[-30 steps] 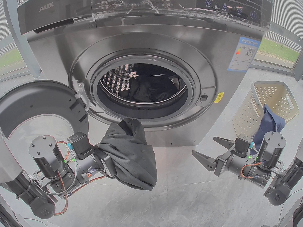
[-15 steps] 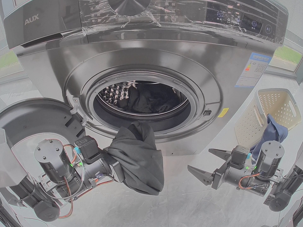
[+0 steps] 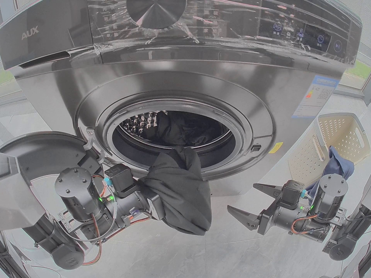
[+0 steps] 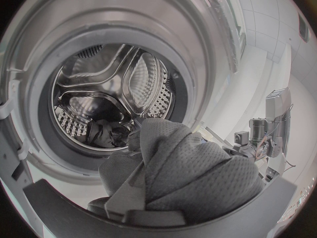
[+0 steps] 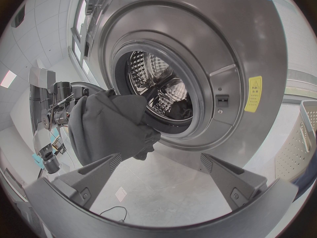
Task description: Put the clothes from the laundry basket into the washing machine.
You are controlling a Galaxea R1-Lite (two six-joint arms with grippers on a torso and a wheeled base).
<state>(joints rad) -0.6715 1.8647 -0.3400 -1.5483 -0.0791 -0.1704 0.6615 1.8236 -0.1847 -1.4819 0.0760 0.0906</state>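
Note:
The washing machine point(image 3: 247, 97) stands with its door point(image 3: 34, 155) swung open to the left. Dark clothes point(image 3: 181, 128) lie in the drum point(image 4: 109, 83). My left gripper point(image 4: 142, 199) is shut on a dark grey garment point(image 3: 179, 190), which bulges over its fingers. The garment's top edge is at the lower lip of the drum opening. My right gripper point(image 3: 243, 197) is open and holds nothing, low in front of the machine's right side. At the right, the cream laundry basket point(image 3: 342, 130) stands upright with a blue garment point(image 3: 338, 166) hanging out of it.
The open door takes up the space to the left of my left arm. Grey floor point(image 3: 216, 251) lies free between the two arms and in front of the machine. A window point(image 3: 357, 70) is behind the basket.
The head camera has moved closer to the machine. My left gripper has carried the grey garment forward, closer to the opening. The right gripper stays open.

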